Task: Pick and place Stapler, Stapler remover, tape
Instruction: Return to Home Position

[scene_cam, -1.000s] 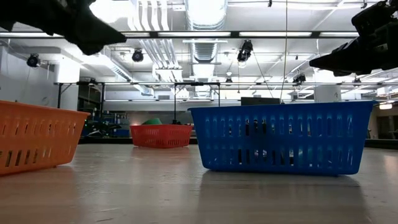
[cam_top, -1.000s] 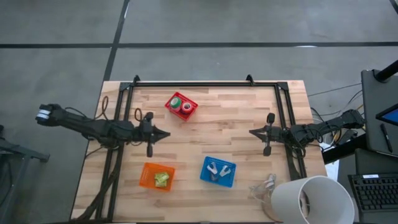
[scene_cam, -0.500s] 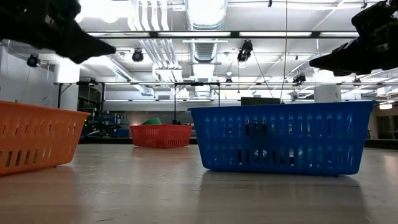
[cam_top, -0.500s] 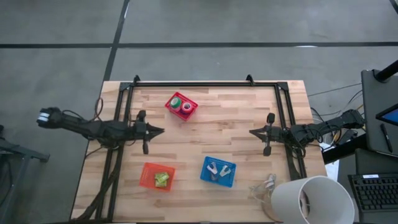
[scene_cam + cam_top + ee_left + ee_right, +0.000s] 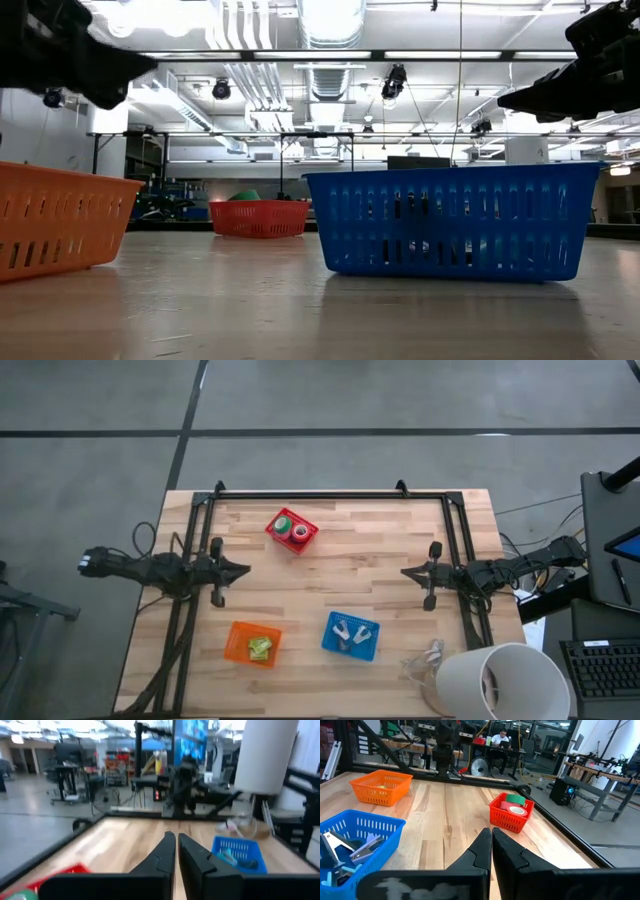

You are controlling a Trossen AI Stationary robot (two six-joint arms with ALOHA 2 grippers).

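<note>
A green tape roll (image 5: 283, 523) and a pink-red one (image 5: 300, 532) lie in the red basket (image 5: 292, 531) near the table's far edge, also in the right wrist view (image 5: 511, 812). The blue basket (image 5: 351, 636) holds silvery claw pieces (image 5: 350, 851). The orange basket (image 5: 252, 644) holds a yellow-green thing (image 5: 260, 648). My left gripper (image 5: 246, 570) hovers shut over the table's left side, beyond the orange basket. My right gripper (image 5: 404, 572) hovers shut at the right side. Both are empty.
A black frame (image 5: 330, 493) runs along the far, left and right edges of the wooden table. A white lamp shade (image 5: 498, 682) and a clear thing (image 5: 425, 660) stand at the near right corner. A person (image 5: 502, 738) sits far off beyond the table.
My left arm has drawn back toward the table's left edge, its gripper moving away from the middle and staying shut. My right arm has kept still. The baskets have not moved.
</note>
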